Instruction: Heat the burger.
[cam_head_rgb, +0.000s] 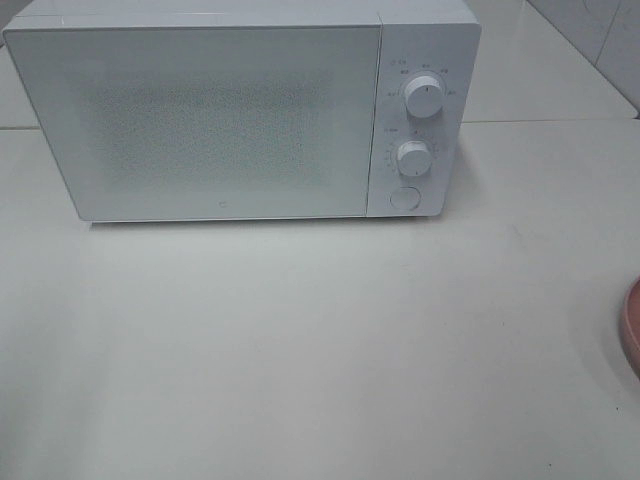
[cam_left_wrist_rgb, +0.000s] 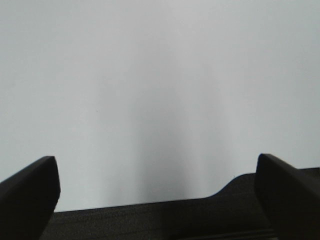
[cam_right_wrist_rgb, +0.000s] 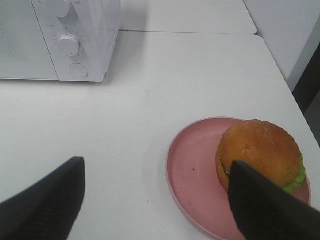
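The burger (cam_right_wrist_rgb: 260, 150), with a golden-brown bun and a fringe of green lettuce, sits on a pink plate (cam_right_wrist_rgb: 192, 170) in the right wrist view. My right gripper (cam_right_wrist_rgb: 155, 192) hangs open above the table; one fingertip overlaps the burger's near side in that view and the other is over bare table. In the exterior high view only a sliver of the pink plate (cam_head_rgb: 632, 325) shows at the right edge; the burger is out of that view. My left gripper (cam_left_wrist_rgb: 157, 187) stands open over bare white table, holding nothing. Neither arm shows in the exterior high view.
A white microwave (cam_head_rgb: 240, 110) stands at the back of the table with its door shut, two knobs (cam_head_rgb: 424, 98) and a round button (cam_head_rgb: 404, 197) on its right panel. It also shows as the microwave (cam_right_wrist_rgb: 75, 40) in the right wrist view. The white table (cam_head_rgb: 320, 350) spreads in front.
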